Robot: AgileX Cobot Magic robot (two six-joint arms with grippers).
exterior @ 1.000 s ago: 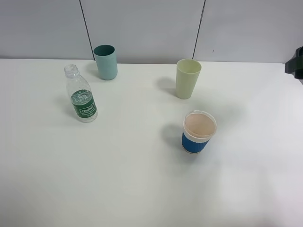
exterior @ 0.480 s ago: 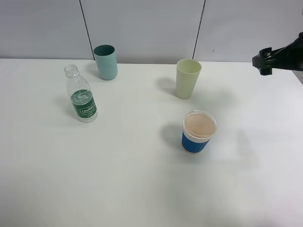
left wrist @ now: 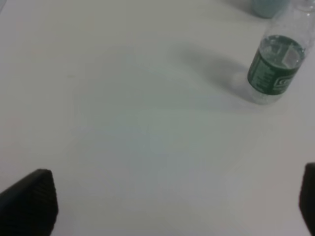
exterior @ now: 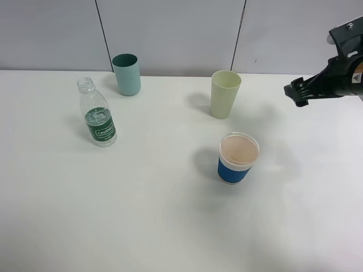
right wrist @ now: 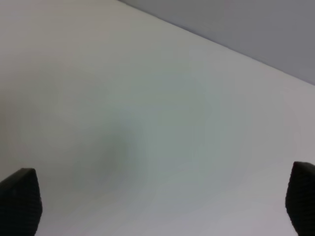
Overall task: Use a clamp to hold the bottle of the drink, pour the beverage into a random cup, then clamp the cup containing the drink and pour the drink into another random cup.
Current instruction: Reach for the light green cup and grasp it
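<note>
The smooth, matte white table (exterior: 142,221) fills the foreground. The left gripper (left wrist: 170,201) shows only as two blunt black fingers (left wrist: 29,201) standing as wide apart as they go, with bare tabletop between them and nothing held.

Nearest on the table is the paper cup (exterior: 237,161), short and wide, with a ribbed blue sleeve, a white rolled rim and a beige inside. It stands well apart from both pairs of fingers.

Further back is the bottle (exterior: 97,116), upright, uncapped, of clear thin plastic with a ribbed neck and a dark green label in white lettering. It is well ahead of the left fingers, beyond their tips and off to one side of the gap. Clear water (left wrist: 281,53) fills it to about the top of the label.

Beyond that, the right gripper (exterior: 296,92), black-fingered on a black blocky body with an orange label, hangs above the table with its fingers (right wrist: 19,201) spread fully and empty. The pale yellow-green cup (exterior: 225,93), tall, plain, tapered plastic, is the thing nearest their tips, though clearly apart.

The teal cup (exterior: 126,74), smooth and nearly cylindrical, stands furthest back, far from the right fingers, by the grey panelled wall (exterior: 170,34).
</note>
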